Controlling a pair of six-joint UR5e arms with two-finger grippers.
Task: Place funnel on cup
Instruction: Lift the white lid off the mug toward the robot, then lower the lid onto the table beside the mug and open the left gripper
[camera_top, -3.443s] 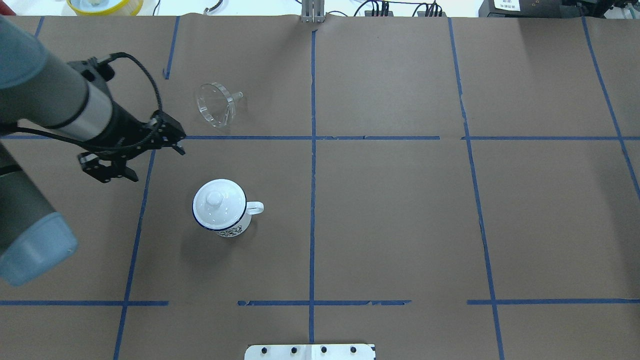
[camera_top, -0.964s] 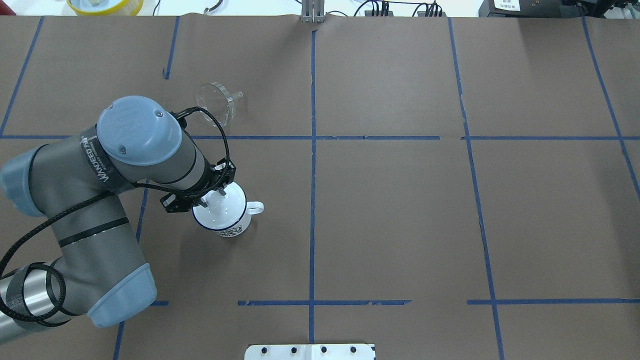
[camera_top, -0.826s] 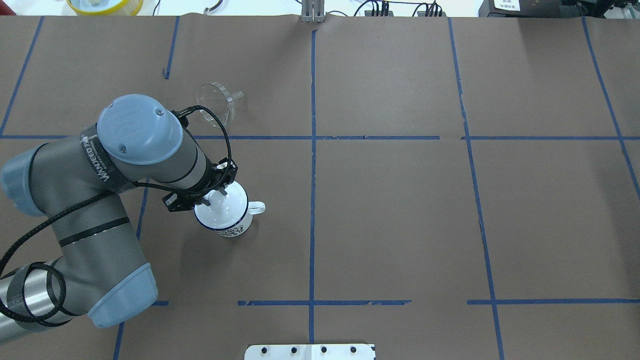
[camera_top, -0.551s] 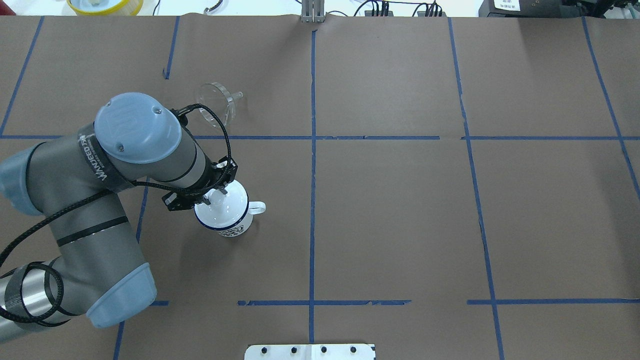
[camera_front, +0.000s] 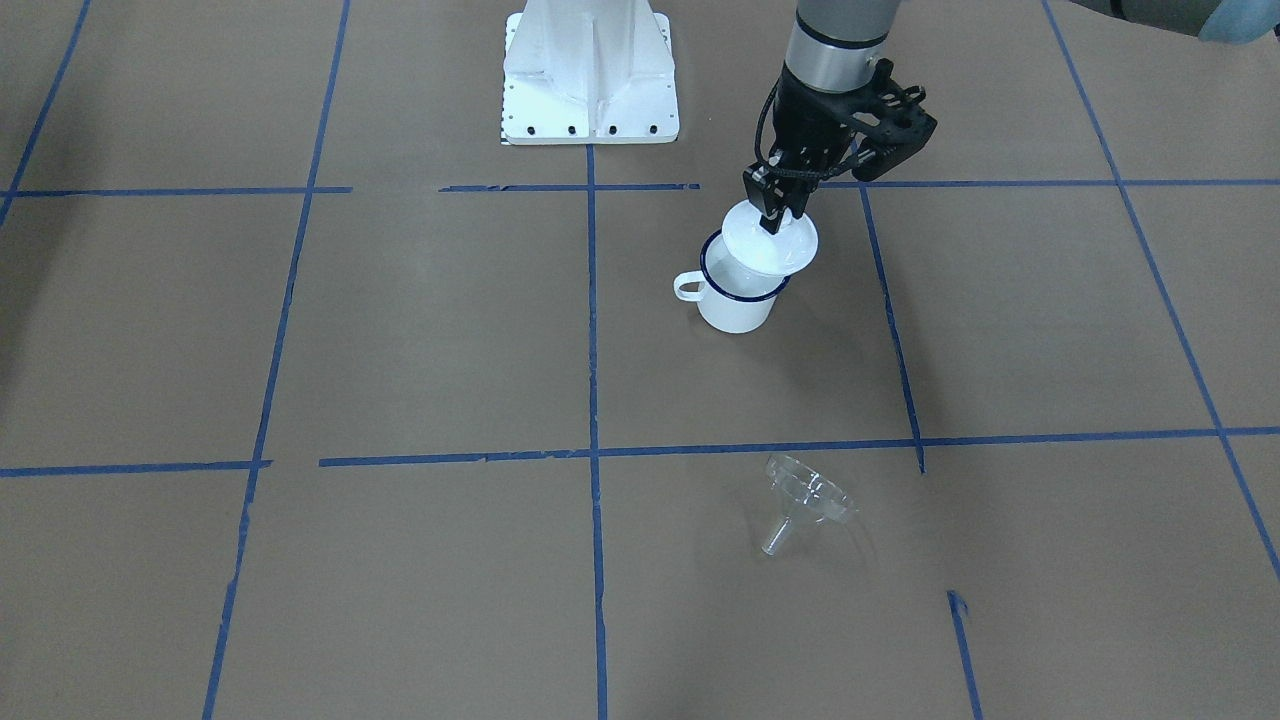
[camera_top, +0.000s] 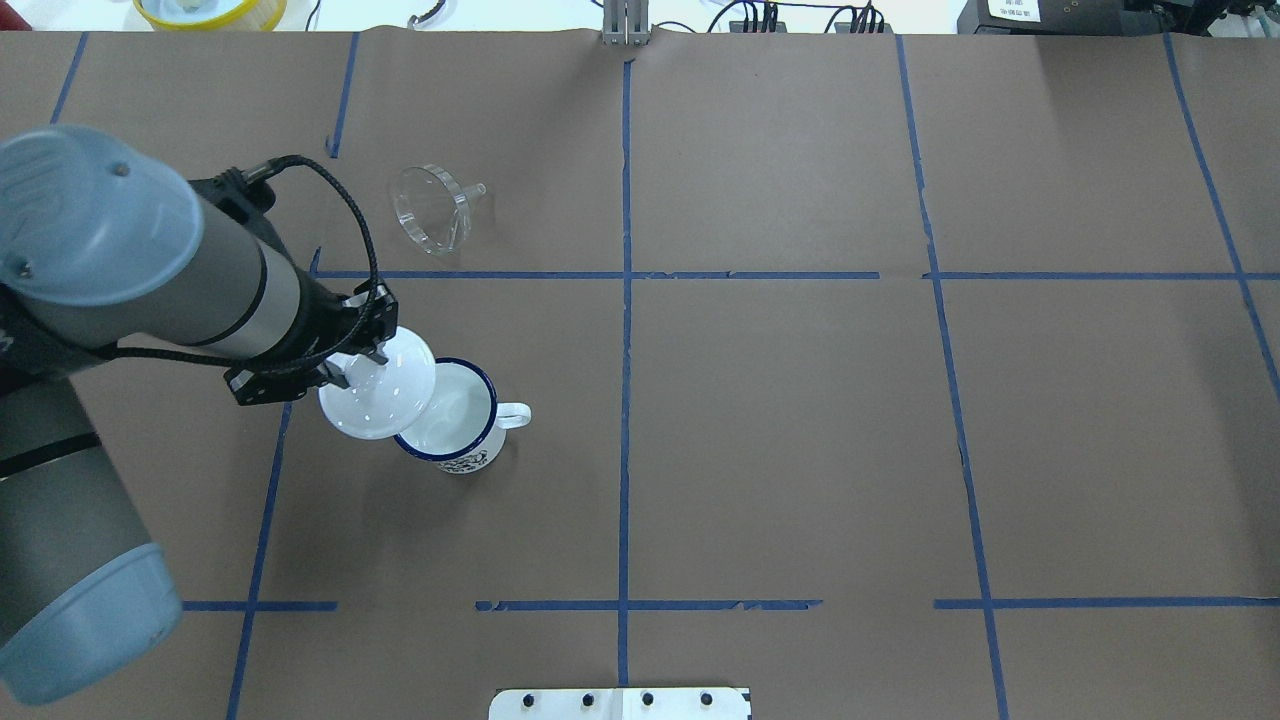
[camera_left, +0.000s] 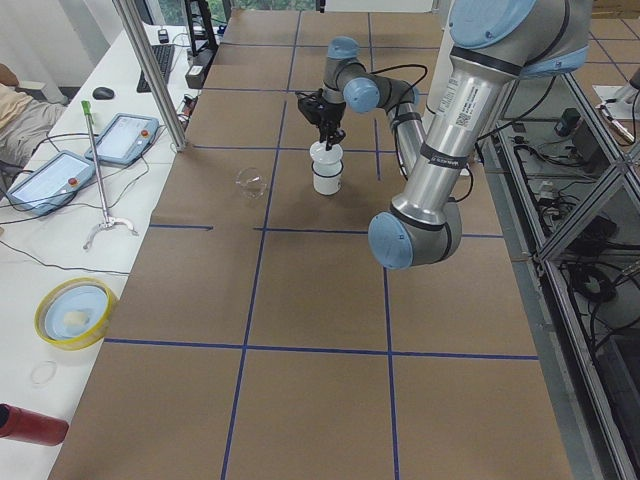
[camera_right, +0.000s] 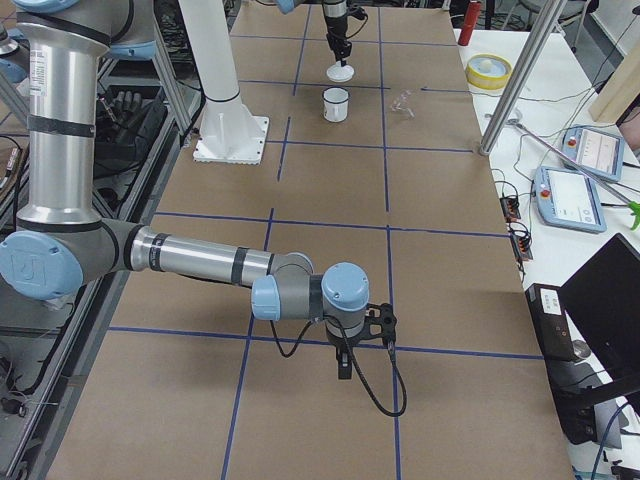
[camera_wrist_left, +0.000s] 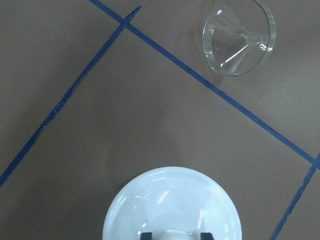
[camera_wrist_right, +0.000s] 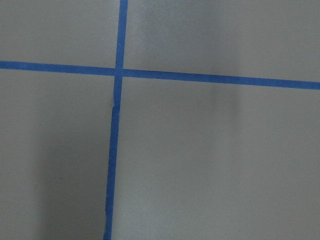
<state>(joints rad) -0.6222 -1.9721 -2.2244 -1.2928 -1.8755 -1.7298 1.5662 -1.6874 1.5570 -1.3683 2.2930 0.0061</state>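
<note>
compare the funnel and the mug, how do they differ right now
The funnel is clear plastic; the mug is white with a dark blue rim. The funnel lies on its side; the mug stands upright, mouth open. Both rest on the brown paper, neither gripped.

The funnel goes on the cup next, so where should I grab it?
Probably the raised rim of the funnel, from above, one finger inside the cone, one outside: it lies on its side, so the rim's top edge stands clear of the table.

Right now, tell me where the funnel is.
Overhead view: the funnel lies on its side, left of centre, beyond the cup and a blue tape line.
</note>
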